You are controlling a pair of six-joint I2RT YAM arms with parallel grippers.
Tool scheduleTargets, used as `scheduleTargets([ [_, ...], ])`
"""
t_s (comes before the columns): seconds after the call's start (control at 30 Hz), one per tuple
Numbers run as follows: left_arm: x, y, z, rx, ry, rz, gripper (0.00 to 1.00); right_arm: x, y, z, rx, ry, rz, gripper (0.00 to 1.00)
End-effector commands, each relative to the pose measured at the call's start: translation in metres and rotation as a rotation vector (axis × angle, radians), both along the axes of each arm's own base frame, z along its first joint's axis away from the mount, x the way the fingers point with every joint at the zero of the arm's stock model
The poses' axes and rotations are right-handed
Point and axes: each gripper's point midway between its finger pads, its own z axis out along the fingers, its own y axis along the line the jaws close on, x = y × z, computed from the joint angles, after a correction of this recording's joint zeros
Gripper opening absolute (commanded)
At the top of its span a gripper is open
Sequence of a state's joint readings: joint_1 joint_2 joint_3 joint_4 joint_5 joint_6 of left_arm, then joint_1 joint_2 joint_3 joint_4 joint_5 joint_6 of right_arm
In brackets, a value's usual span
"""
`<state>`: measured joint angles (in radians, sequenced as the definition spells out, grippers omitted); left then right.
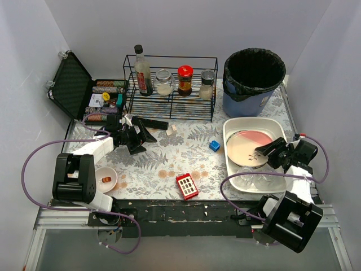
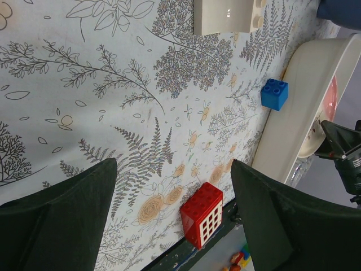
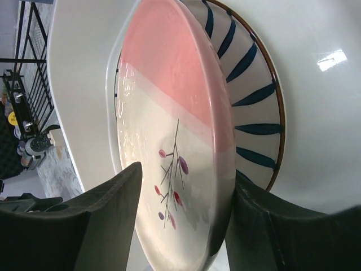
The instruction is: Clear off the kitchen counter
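Left tool [image 2: 174,164]: spread above your desk [image 2: 113,84].
Right tool [image 3: 187,172]: astride pink plate [image 3: 169,84]; grip unclear.
Wrist-only: striped plate [image 3: 254,101] beneath.

The pink-and-cream plate [image 3: 169,141] is covering most of a blue-striped plate [image 3: 251,84] beneath it, and the white tub [image 3: 84,68] holding both is running off the right wrist picture's top and right edges. In the left wrist view a white block [image 2: 225,16] is being cut by the top edge (a dark blue shape [image 2: 341,12] likewise, at the top right). From above, the labels on the jars [image 1: 185,80] are showing too small to read, and whatever is lying in the small bowl [image 1: 110,172] by the near-left corner of the tabletop [image 1: 169,152] is coming out too small to tell.
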<state>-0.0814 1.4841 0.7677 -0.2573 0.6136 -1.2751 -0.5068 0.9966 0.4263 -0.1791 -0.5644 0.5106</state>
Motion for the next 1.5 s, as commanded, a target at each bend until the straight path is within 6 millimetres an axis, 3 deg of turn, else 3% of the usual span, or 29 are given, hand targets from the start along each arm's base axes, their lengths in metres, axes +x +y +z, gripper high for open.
scheduleTargets([
  [0.0, 0.010, -0.001, 0.014, -0.012, -0.051, -0.011, 0.81, 0.010, -0.004, 0.014, -0.030, -0.056, 0.033, 0.64],
  [0.5, 0.009, -0.002, 0.017, -0.015, -0.058, -0.013, 0.81, 0.014, -0.018, 0.012, -0.087, 0.010, 0.022, 0.69],
  [0.57, 0.009, -0.002, 0.016, -0.015, -0.057, -0.013, 0.81, 0.014, -0.021, 0.010, -0.092, 0.030, 0.013, 0.75],
  [0.87, 0.008, -0.001, 0.015, -0.011, -0.056, -0.010, 0.82, 0.013, -0.030, 0.008, -0.113, 0.097, -0.011, 0.81],
  [1.47, 0.009, -0.001, 0.016, -0.009, -0.059, -0.004, 0.82, 0.004, -0.059, 0.010, -0.236, 0.203, -0.110, 0.83],
])
